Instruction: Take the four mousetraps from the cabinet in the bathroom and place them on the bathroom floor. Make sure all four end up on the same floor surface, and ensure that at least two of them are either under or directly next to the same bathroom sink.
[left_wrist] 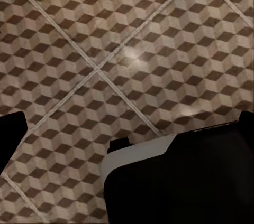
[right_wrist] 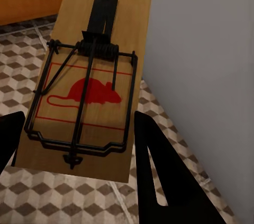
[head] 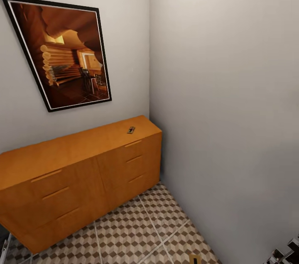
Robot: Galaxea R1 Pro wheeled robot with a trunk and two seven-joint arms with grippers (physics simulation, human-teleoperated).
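The bathroom floor (head: 158, 222) lies bare before the cabinet (head: 83, 172), where one mousetrap (head: 131, 130) sits near the top's right end. The right gripper (right_wrist: 74, 145) clasps another mousetrap (right_wrist: 90, 76); it seems to be mid-carry, with floor placement next. The left gripper is empty.

A long orange-brown cabinet (head: 79, 172) stands against the wall at nine o'clock, its drawer fronts facing the tiled floor (head: 145, 231). One mousetrap (head: 131, 130) lies flat on the cabinet's top near its far end, toward the room's corner. A framed picture (head: 62, 52) of a log interior hangs on the wall above the cabinet, at eleven o'clock. A plain grey wall (head: 232, 110) fills three o'clock.
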